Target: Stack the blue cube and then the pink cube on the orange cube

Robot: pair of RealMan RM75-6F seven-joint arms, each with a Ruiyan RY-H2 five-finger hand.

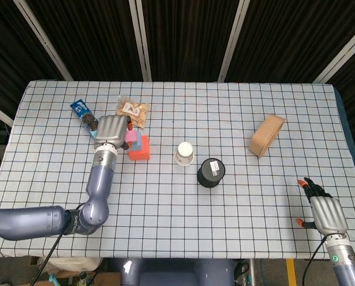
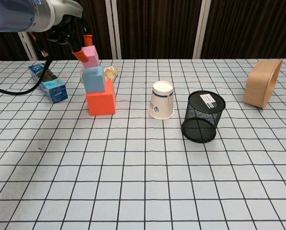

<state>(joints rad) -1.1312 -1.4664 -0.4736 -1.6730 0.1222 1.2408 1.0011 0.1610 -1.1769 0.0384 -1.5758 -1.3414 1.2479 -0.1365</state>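
L robot hand point(image 2: 75, 36) holds pink cube point(image 2: 90, 54) on blue cube point(image 2: 93, 79); orange cube point(image 2: 101, 102) below.

Dark room behind a gridded surface

The surface point(image 1: 237, 214) is covered by a white cloth with black grid lines; dark curtains point(image 2: 157, 28) divided by pale vertical bars point(image 2: 201, 28) are seen behind.

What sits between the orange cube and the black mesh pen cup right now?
A white paper cup, upside down, stands between the orange cube and the black mesh pen cup, apart from both. The chest view shows it best; the head view agrees.
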